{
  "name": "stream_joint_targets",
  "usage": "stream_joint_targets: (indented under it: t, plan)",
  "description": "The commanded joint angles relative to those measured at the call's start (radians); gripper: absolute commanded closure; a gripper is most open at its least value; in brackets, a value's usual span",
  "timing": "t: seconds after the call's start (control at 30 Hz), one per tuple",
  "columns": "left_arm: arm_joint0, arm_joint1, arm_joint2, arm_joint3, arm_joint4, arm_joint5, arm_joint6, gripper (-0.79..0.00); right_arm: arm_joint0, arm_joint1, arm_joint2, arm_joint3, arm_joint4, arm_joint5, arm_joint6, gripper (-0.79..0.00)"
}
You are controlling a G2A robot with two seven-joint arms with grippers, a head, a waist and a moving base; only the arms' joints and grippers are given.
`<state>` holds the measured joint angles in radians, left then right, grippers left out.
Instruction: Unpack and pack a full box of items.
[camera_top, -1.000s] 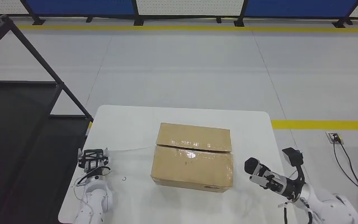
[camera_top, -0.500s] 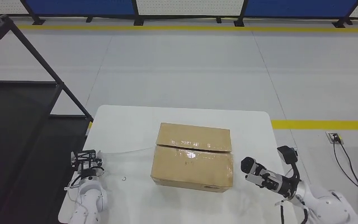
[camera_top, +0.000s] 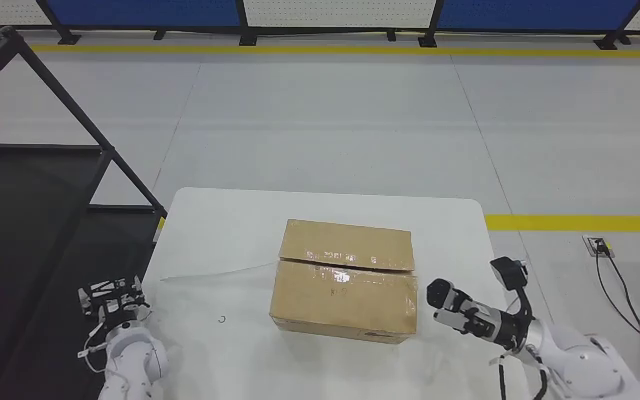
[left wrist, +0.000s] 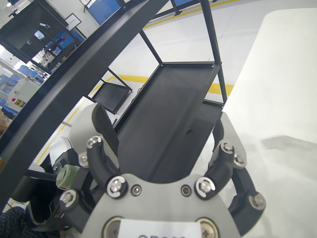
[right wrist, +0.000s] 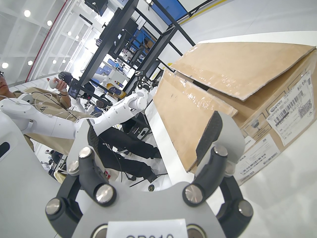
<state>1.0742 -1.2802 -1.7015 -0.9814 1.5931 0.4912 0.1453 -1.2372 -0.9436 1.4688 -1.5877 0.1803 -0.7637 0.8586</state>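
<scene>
Box [camera_top: 344,282] on table [camera_top: 230,220] between left gripper [camera_top: 108,293] and right gripper [camera_top: 437,294]

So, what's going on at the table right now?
Nothing is being handled yet. The cardboard box sits mid-table with its top flaps down, not unpacked. The right gripper is open and empty beside the box's right end, not touching it. The left gripper, also open and empty, is out past the table's left edge by a black rack.

A white tabletop [camera_top: 230,230] sits in the lower middle of the top view. A black metal rack [camera_top: 50,250] stands at the left edge, and yellow floor tape [camera_top: 560,222] runs at the right.
</scene>
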Motion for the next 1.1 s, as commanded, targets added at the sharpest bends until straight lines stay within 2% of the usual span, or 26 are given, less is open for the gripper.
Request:
stream_joint_targets:
  t: [0.0, 0.2, 0.37, 0.43, 0.63, 0.8, 1.07]
  plan:
    - [0.008, 0.001, -0.012, -0.013, -0.011, 0.006, -0.002, -0.785, 0.005, 0.0, -0.003, 0.0, -0.001, 0.003, 0.002, -0.785]
    - [0.033, 0.003, -0.043, -0.063, -0.051, -0.004, 0.003, -0.785, 0.019, 0.001, -0.014, 0.003, 0.001, 0.008, 0.005, -0.785]
    - [0.078, 0.0, -0.052, -0.144, -0.096, -0.037, 0.037, -0.785, 0.028, 0.002, -0.022, 0.008, 0.005, 0.008, 0.005, -0.785]
    - [0.102, -0.002, -0.055, -0.194, -0.127, -0.07, 0.061, -0.785, 0.031, 0.002, -0.026, 0.009, 0.009, 0.004, 0.008, -0.785]
    - [0.175, -0.001, -0.071, -0.35, -0.224, -0.256, 0.147, -0.785, 0.059, 0.003, -0.034, 0.019, 0.031, 0.038, 0.013, -0.785]
    - [0.264, 0.003, -0.043, -0.459, -0.203, -0.436, 0.244, -0.785, 0.068, 0.003, -0.01, 0.04, -0.048, 0.082, -0.07, -0.785]
    - [0.271, 0.005, -0.041, -0.463, -0.186, -0.449, 0.25, -0.785, 0.067, 0.004, -0.006, 0.041, -0.055, 0.086, -0.074, -0.785]
